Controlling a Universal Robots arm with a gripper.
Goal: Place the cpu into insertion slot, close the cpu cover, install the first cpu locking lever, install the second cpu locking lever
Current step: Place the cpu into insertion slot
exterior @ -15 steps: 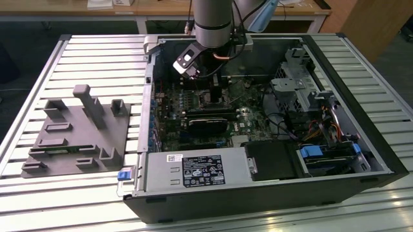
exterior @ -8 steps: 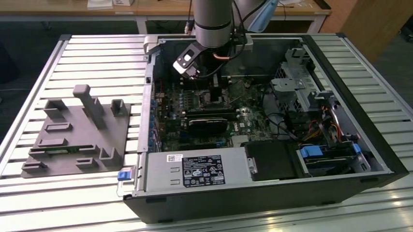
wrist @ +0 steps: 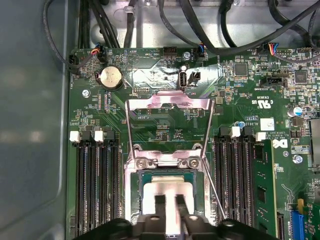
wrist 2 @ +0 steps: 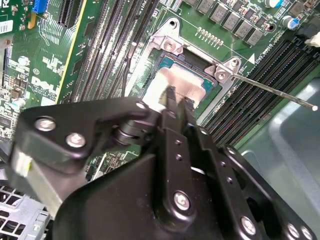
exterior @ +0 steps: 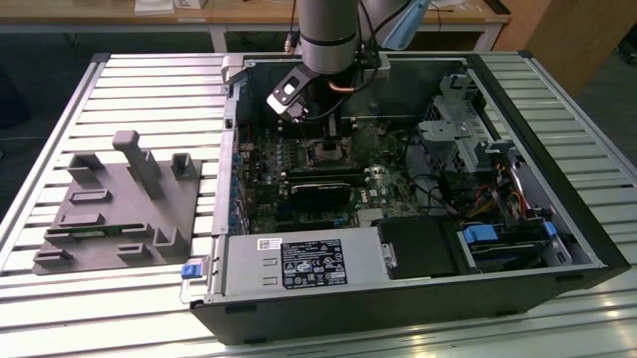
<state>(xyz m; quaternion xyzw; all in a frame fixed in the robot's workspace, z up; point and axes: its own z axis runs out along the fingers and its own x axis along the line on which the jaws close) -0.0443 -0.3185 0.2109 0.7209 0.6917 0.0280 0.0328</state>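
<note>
Tool (wrist: 171, 199) is hovering directly over the socket (wrist: 134, 186) on the motherboard (wrist: 240, 110). The cpu (wrist: 167, 187) is lying flat inside that socket, right under the tool, with its pale metal top facing up. The tool is partly open and not pinching anything, and it is sitting close over the chip. The chip is looking square to the socket walls, so I judge the placing step to be at or near its end.

The cpu cover (wrist: 167, 102) is standing swung up on its hinge, away from the socket, leaving the opening free for the chip to go straight down. One locking lever (wrist 2: 270, 90), a thin steel rod, is sticking out sideways from a socket corner, unlatched. A latched lever would be pinning the cover shut. By this reading, the cover and both levers are not yet dealt with.

In the exterior view the arm (exterior: 329, 30) is reaching down from the far side into the open computer case (exterior: 398, 298). The case is lying on its side on the slatted counter (exterior: 130, 82), so the board is facing up toward the tool. A grey parts fixture (exterior: 119, 201) is sitting on the counter at the exterior view's left, near the case.
</note>
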